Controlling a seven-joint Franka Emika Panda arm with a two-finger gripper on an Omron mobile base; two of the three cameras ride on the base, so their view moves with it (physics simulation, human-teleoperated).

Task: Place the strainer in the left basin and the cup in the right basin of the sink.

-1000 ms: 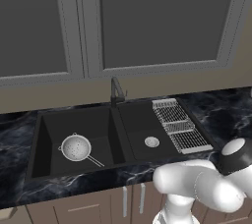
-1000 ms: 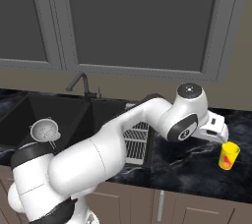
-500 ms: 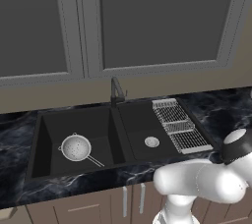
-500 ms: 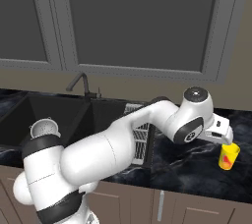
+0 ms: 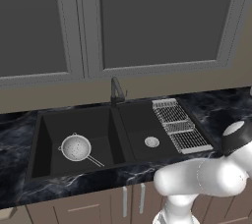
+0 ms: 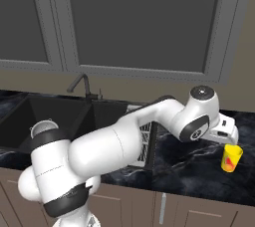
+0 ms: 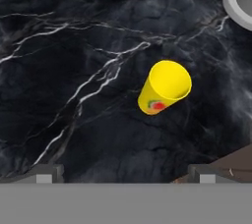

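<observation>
**Desk:** Cup (image 7: 165,88) first: where does it stand, and why is the arm out there?

**Photographer:** Upright on the black marbled counter (image 7: 74,46), well to the right of the sink (image 5: 118,134), with its open mouth to the hand camera. The gripper (image 6: 226,136) hangs just above it, jaws spread wide and holding nothing. I read that as lining up for a pick, since the cup belongs in the right basin (image 5: 147,132).

**Desk:** And the strainer (image 5: 76,148)?

**Photographer:** It lies in the left basin (image 5: 78,134), handle pointing toward the front right corner. That half looks done.

**Desk:** Anything in the way?

**Photographer:** Nothing touches the cup. A wire drying rack (image 5: 178,127) sits between cup and right basin, over that basin's right edge, so the carry will probably have to pass above it. The faucet (image 5: 116,92) stands behind the divider, clear of that path. A pale round object (image 7: 239,2) shows at the hand view's corner; I can't tell what it is.
</observation>
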